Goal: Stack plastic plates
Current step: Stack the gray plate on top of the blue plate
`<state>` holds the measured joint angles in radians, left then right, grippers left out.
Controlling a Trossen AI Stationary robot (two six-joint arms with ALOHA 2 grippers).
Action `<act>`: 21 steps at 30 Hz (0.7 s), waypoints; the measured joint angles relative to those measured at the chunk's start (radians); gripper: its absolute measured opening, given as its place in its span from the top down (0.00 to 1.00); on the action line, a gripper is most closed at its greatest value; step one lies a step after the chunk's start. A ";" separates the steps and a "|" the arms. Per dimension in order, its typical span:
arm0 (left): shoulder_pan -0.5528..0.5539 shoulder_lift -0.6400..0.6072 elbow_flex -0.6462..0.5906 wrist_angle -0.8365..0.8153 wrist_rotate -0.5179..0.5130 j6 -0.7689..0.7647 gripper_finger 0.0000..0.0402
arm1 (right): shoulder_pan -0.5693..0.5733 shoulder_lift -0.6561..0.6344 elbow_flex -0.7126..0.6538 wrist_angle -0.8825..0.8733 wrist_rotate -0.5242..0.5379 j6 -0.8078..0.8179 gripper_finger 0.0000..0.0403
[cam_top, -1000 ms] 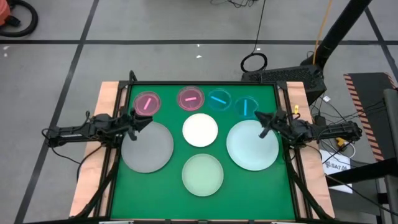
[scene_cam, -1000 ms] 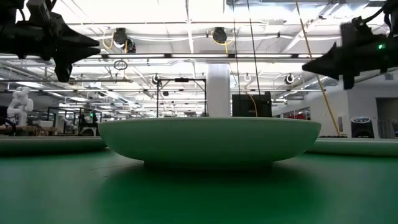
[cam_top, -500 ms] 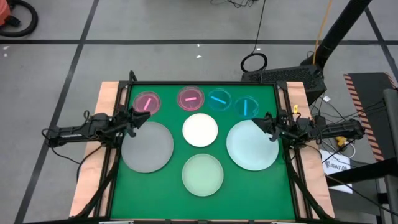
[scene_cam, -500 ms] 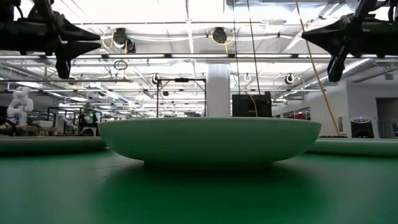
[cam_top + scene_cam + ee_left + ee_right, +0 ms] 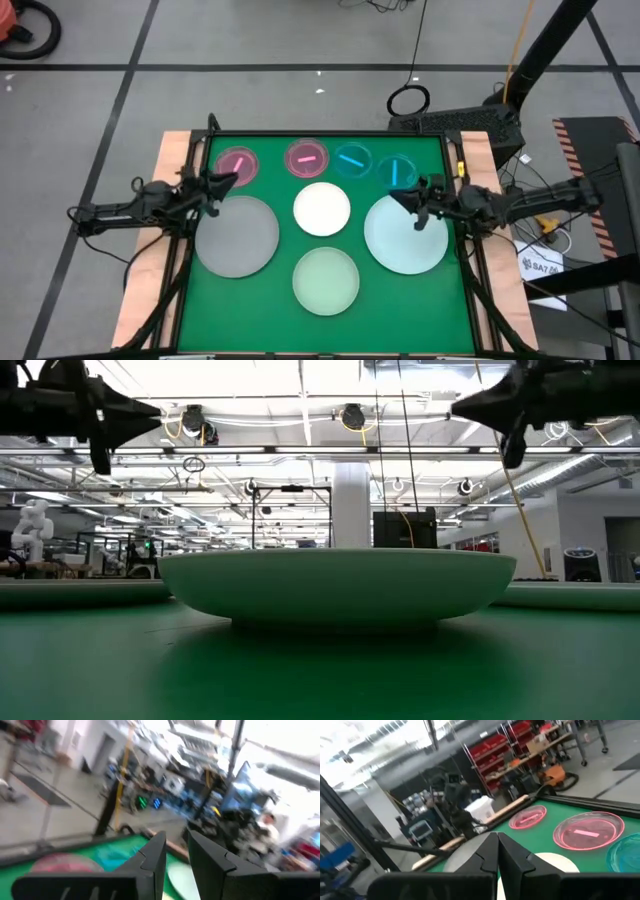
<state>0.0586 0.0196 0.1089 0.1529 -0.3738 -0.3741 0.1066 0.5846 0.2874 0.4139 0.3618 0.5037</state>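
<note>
a: from above, what's on the green table (image 5: 200,300)?

b: eight plates, none stacked. along the upper edge of the frame's green area sit four small ones: a pink plate (image 5: 237,164), a second pink plate (image 5: 306,158), a blue plate (image 5: 353,160) and a second blue plate (image 5: 396,171). below them, the grey plate (image 5: 237,235) at left, the white plate (image 5: 322,208) in the middle, the mint plate (image 5: 405,234) at right, the pale green plate (image 5: 325,279) lowest.

a: and the arms?

b: the left tool (image 5: 226,182) hangs between the first pink plate and the grey one, its fingers a little apart and holding nothing. the right tool (image 5: 396,197) is over the mint plate's upper left rim, pinched together, empty.

a: from table height?

b: the pale green plate (image 5: 338,588) fills the centre; both tools sit high, in the upper corners of the frame.

a: the wrist cameras?

b: the left wrist shows a gap between its fingers (image 5: 152,855). the right wrist shows its fingers (image 5: 487,852) pressed together, pink plates beyond.
</note>
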 joint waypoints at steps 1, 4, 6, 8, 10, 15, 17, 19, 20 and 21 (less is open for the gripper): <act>0.000 0.000 0.000 0.025 -0.024 0.015 0.78 | 0.000 0.026 0.025 -0.022 0.000 0.000 1.00; 0.000 0.000 0.000 0.115 -0.064 0.085 0.78 | 0.000 0.101 0.106 -0.097 0.000 0.000 1.00; 0.000 0.000 0.001 0.182 -0.065 0.163 0.78 | 0.000 0.154 0.162 -0.147 0.000 -0.002 1.00; 0.000 0.000 0.001 0.223 -0.066 0.237 0.78 | 0.000 0.211 0.221 -0.188 0.000 -0.021 1.00; 0.000 0.000 0.001 0.272 -0.066 0.306 0.78 | 0.000 0.272 0.278 -0.218 -0.001 -0.040 1.00; 0.000 0.000 0.002 0.293 -0.069 0.428 0.78 | 0.000 0.422 0.406 -0.258 -0.001 -0.101 1.00; 0.000 0.000 0.002 0.285 -0.072 0.467 0.78 | 0.000 0.478 0.447 -0.261 0.000 -0.120 1.00; 0.001 0.000 0.002 0.286 -0.083 0.543 0.78 | 0.000 0.542 0.490 -0.261 0.000 -0.127 1.00; 0.001 0.000 0.002 0.291 -0.085 0.576 0.78 | 0.000 0.577 0.514 -0.260 0.000 -0.130 1.00; 0.001 0.000 0.002 0.300 -0.088 0.599 0.78 | 0.001 0.609 0.535 -0.260 0.000 -0.131 1.00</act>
<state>0.0593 0.0196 0.1104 0.4528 -0.4613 0.2252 0.1071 1.1939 0.8223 0.1538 0.3614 0.3723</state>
